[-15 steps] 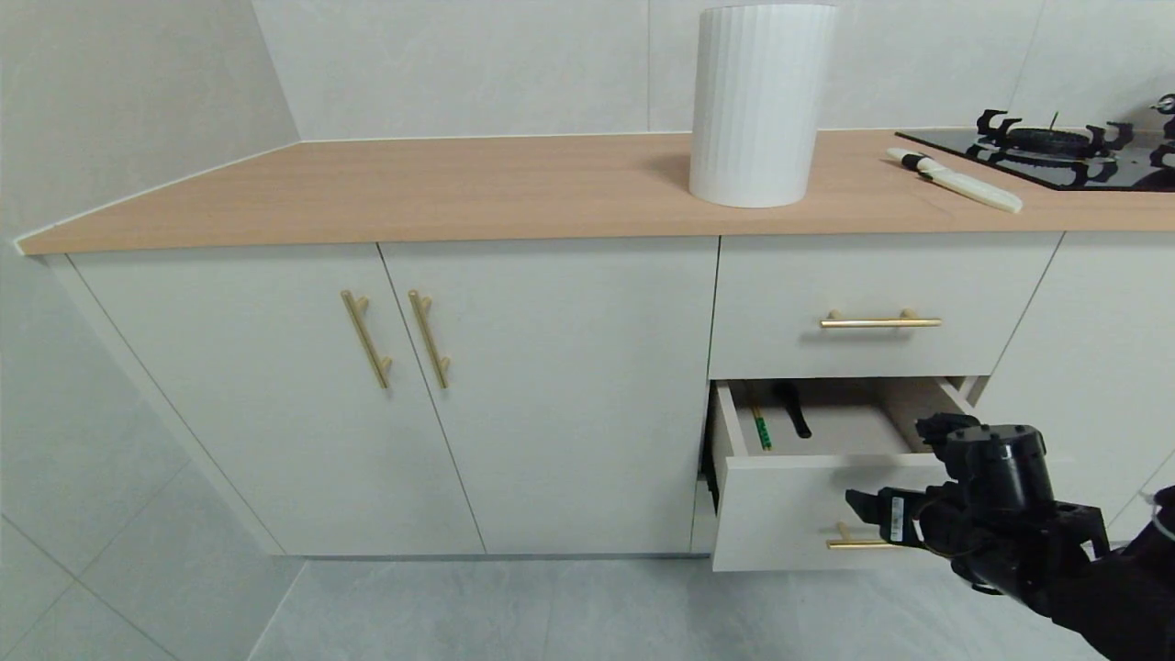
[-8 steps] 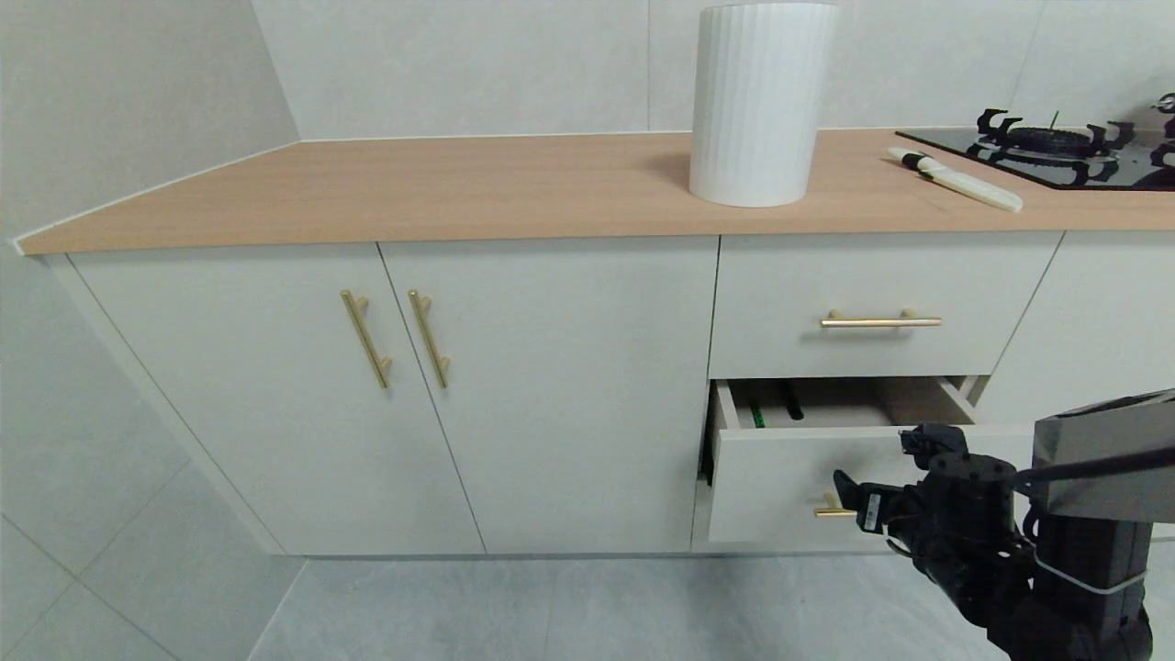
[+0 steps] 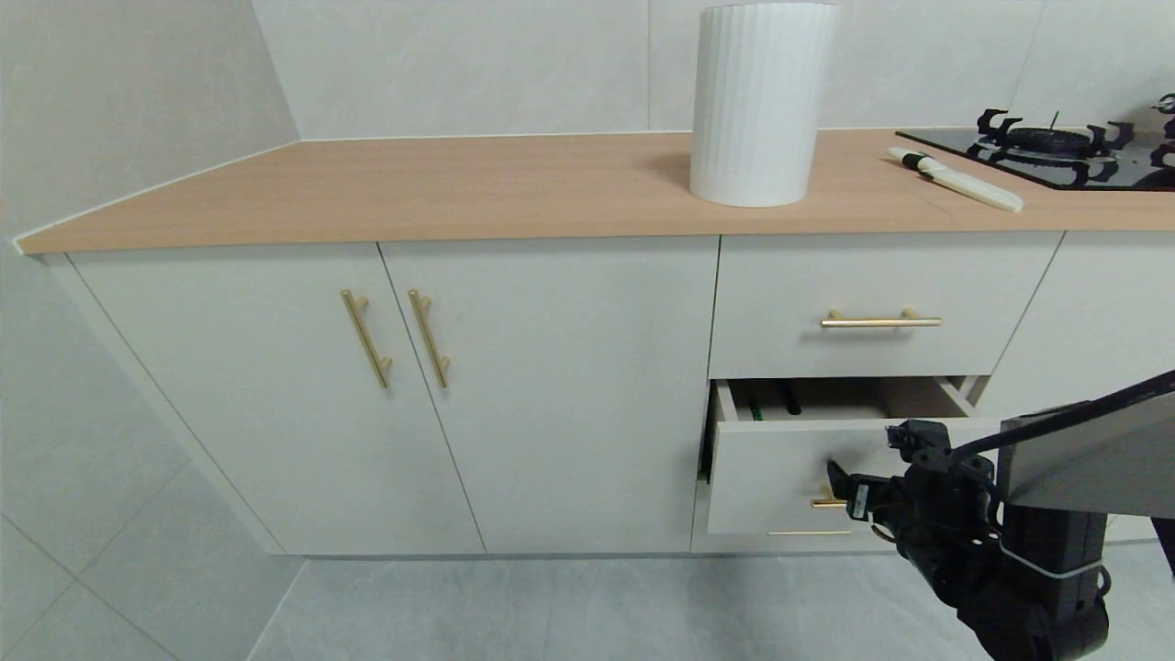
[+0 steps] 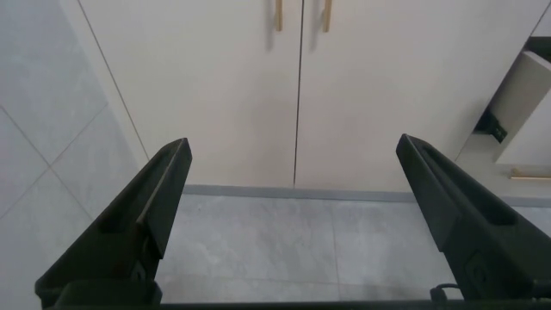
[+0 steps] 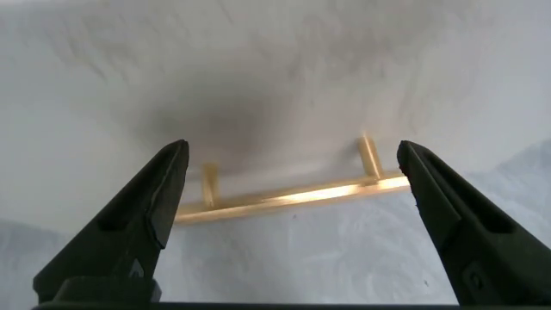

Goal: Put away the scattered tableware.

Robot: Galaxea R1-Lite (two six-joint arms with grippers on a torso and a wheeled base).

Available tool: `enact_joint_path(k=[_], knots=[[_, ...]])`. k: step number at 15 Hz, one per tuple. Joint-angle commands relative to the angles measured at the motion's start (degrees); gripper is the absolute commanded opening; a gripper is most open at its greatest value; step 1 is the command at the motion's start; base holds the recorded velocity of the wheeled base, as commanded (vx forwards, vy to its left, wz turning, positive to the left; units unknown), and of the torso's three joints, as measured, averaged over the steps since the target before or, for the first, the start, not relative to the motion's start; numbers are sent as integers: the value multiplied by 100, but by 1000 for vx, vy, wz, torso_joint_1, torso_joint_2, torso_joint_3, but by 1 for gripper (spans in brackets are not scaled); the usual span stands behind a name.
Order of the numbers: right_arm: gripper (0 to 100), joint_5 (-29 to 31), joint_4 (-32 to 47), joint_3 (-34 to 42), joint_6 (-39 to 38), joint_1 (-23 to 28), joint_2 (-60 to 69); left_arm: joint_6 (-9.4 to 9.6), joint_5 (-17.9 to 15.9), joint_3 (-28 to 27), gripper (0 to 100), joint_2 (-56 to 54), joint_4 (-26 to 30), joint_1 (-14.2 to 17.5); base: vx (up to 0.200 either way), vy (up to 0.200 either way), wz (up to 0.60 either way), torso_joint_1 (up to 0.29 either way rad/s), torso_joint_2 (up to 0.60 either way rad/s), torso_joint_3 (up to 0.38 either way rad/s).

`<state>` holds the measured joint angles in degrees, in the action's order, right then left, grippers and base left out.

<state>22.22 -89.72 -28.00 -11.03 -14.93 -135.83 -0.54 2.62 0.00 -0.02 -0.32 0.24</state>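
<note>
Knife first: is it put away?

No. We see it lying flat on the wooden worktop, at 3 o'clock from the white ribbed canister and near the gas hob. Nothing holds it.

And what do we already have stowed?

In the head view, at 4 o'clock, the lower drawer stands partly open. Along its 9 o'clock side lie a green utensil and a black utensil; too little of either shows for us to name them better. We judge those two as done.

What are our grippers doing?

Our right gripper faces the drawer front with its jaws spread wide. The gold drawer handle runs across the gap ahead of them and is not pinched; we cannot tell whether anything touches the panel. Our left gripper hangs low before the double cabinet doors, jaws equally wide, nothing in them.

So how far along are we?

Partway, we reckon. With both grippers empty and the knife well apart from the drawer, at 1 o'clock from it and up on the worktop, a pick and a placement remain, and the drawer is already sliding shut.
</note>
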Motion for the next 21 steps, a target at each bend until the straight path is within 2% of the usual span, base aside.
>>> enact_joint_path(k=[1, 7, 12, 21], knots=[[100, 1, -28, -355, -4, -1, -58, 1, 2, 0, 100, 2, -3, 2, 0, 0, 0, 0, 0, 0], [100, 63, -28, -865, -48, 193, -198, 1, 2, 0, 100, 2, -3, 2, 0, 0, 0, 0, 0, 0], [100, 441, -28, -1463, -92, 316, -409, 1, 2, 0, 100, 2, -3, 2, 0, 0, 0, 0, 0, 0], [100, 643, -28, -1902, -92, 676, -541, -8, 2, 0, 100, 2, -3, 2, 0, 0, 0, 0, 0, 0]])
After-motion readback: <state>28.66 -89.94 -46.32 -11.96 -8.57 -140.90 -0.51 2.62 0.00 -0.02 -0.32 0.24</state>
